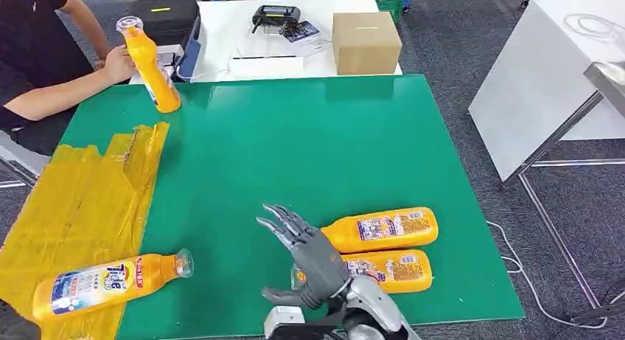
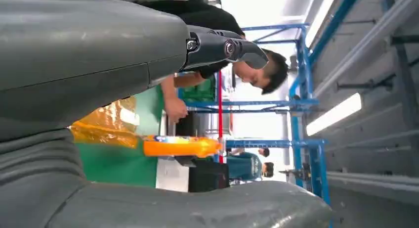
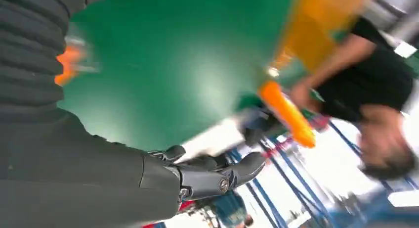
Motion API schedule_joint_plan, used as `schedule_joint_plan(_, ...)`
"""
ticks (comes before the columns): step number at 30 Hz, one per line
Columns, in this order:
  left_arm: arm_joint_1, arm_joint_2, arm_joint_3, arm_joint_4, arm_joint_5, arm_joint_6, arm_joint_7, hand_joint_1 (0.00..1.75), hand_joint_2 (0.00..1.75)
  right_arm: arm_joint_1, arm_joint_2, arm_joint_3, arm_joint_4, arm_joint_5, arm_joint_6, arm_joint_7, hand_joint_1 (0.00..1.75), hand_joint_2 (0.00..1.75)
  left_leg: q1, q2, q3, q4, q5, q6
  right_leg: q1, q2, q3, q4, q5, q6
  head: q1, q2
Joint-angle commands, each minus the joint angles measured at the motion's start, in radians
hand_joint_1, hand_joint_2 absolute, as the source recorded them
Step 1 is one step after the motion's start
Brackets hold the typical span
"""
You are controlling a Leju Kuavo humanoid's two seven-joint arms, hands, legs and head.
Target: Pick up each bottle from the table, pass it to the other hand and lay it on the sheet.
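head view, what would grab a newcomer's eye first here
The bright green table stands out, with orange bottles on it: two lying side by side near the front edge, just behind the robot's raised right hand, whose fingers are spread and hold nothing. A third bottle lies on the yellow sheet at the front left, and a person's hand holds a fourth upright at the far left corner.

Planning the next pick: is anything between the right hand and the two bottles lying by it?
Nothing visible. The right hand hovers open right beside the two bottles, the nearer one partly behind it, the farther one just past its fingers. The green table between these bottles and the yellow sheet is bare.
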Motion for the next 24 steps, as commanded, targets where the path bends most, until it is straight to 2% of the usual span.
schedule_joint_plan(1,0.018,-0.023,0.016,0.048,0.054,-0.033,0.003,0.0,0.0,0.15,-0.209,-0.181,-0.099,0.09,-0.023,0.084,0.0,1.75,0.0,-0.003,0.003,-0.002,0.0,0.001,0.0,-0.004,0.005,-0.003,-0.001,0.0,0.0,0.0)
schedule_joint_plan(9,0.003,-0.023,0.034,0.081,0.064,-0.062,0.003,0.0,0.0,0.149,-0.199,-0.222,-0.118,0.091,-0.012,0.095,0.0,1.75,0.0,0.002,0.002,-0.001,0.0,0.001,0.0,0.0,0.002,-0.001,0.0,-0.001,0.0,0.0)
schedule_joint_plan(24,-0.035,-0.023,0.07,0.123,0.074,-0.124,0.003,0.0,0.0,0.09,-0.281,-0.227,0.001,0.095,0.14,0.174,0.0,1.75,0.0,0.003,0.003,-0.002,0.0,0.0,0.0,0.001,0.003,-0.002,0.001,-0.001,0.0,0.0)
